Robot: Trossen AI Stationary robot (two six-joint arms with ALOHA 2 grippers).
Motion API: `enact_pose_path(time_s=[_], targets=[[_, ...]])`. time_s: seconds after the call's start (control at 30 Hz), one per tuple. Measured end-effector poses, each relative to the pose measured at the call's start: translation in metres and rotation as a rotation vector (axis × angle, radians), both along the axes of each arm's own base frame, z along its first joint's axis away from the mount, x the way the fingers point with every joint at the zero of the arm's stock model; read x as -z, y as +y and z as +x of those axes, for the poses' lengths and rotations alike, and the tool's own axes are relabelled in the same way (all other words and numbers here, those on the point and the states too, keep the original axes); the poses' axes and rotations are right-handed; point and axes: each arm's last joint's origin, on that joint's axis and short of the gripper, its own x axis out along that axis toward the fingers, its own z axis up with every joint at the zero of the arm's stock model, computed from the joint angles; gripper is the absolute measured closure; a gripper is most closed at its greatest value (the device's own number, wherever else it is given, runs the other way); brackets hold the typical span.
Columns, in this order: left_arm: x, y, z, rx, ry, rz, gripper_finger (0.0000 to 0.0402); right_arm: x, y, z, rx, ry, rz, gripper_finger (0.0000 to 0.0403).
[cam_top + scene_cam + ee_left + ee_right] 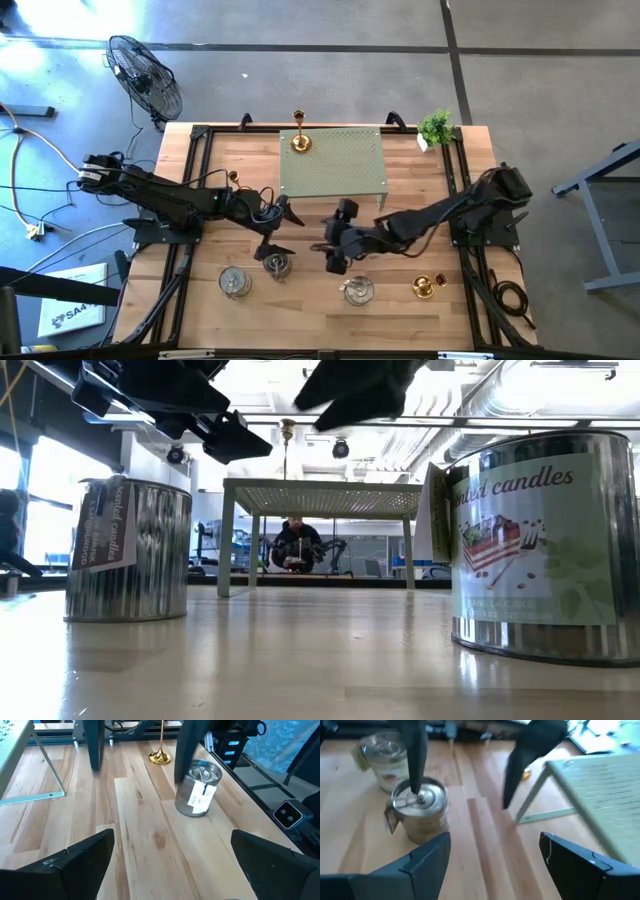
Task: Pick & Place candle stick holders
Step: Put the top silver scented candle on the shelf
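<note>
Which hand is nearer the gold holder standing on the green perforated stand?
Left. The left hand hovers just off the stand's near-left corner, diagonally below the gold holder. The right hand sits farther off, in front of the stand toward the table's front.

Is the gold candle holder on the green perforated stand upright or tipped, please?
Upright: the gold candle holder sits base-down on the stand, its thin stem rising vertically in the low view.

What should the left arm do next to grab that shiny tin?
Probably shift the left gripper sideways until the silver candle tin sits between its open fingers, then lower. In the right wrist view one finger hangs over the tin's lid and the other over bare table, so closing now would likely miss.
</note>
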Motion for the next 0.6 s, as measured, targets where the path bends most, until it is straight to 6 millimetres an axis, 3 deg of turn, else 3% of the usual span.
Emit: enact_pose_path(time_s=[0.3,0.6], targets=[[0.000,0.000,0.000,0.003,0.002,-0.001,0.0005,-0.021,0.012,-0.022,0.203,-0.091,-0.121,0.0103],[0.000,0.000,0.000,0.003,0.002,-0.001,0.0005,-0.018,0.011,-0.026,0.310,-0.101,-0.121,0.0103]])
